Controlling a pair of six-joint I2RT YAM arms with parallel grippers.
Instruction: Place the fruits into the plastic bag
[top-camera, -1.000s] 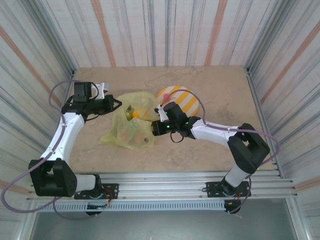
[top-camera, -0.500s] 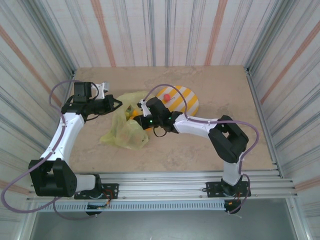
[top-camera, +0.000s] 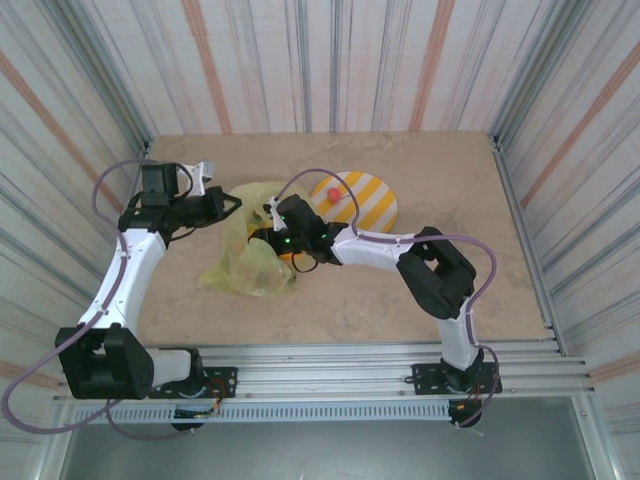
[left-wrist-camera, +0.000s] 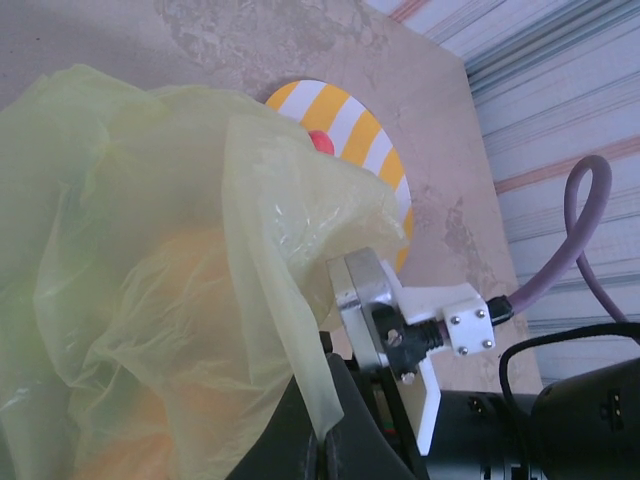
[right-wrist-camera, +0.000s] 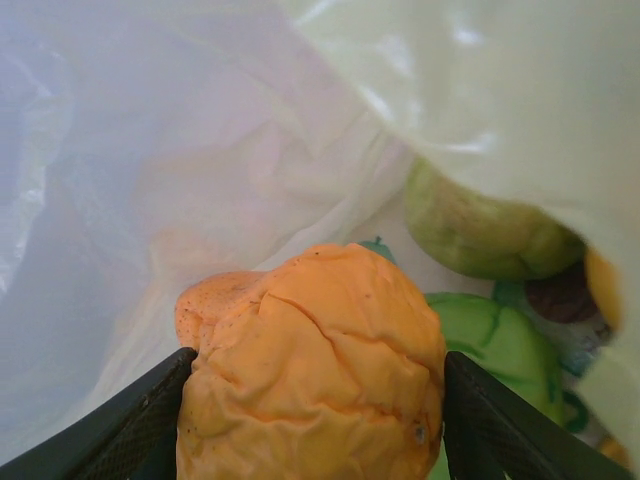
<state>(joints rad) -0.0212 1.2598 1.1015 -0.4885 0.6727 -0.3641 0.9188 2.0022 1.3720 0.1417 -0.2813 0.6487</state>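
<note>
The plastic bag (top-camera: 250, 265) lies crumpled at the table's middle left, translucent yellow-green. My left gripper (top-camera: 232, 205) is shut on a fold of the bag's rim (left-wrist-camera: 290, 330), holding it up; its jaws (left-wrist-camera: 328, 440) pinch the film. My right gripper (top-camera: 268, 232) reaches into the bag's mouth. Its fingers (right-wrist-camera: 150, 420) press both sides of a wrinkled orange fruit (right-wrist-camera: 315, 370) inside the bag. Beyond it in the bag lie a yellow-green fruit (right-wrist-camera: 480, 235) and a green fruit (right-wrist-camera: 500, 345). A small red fruit (top-camera: 334, 189) sits on the striped plate (top-camera: 372, 203).
The yellow-and-white striped plate (left-wrist-camera: 350, 130) stands just behind the bag, right of centre. The right arm's wrist (left-wrist-camera: 400, 310) is close beside my left gripper. Striped walls enclose the table on three sides. The arms' rail runs along the near edge.
The right gripper has moved left from beside the plate into the bag's mouth with the orange fruit. The left gripper keeps holding the bag's rim up.
</note>
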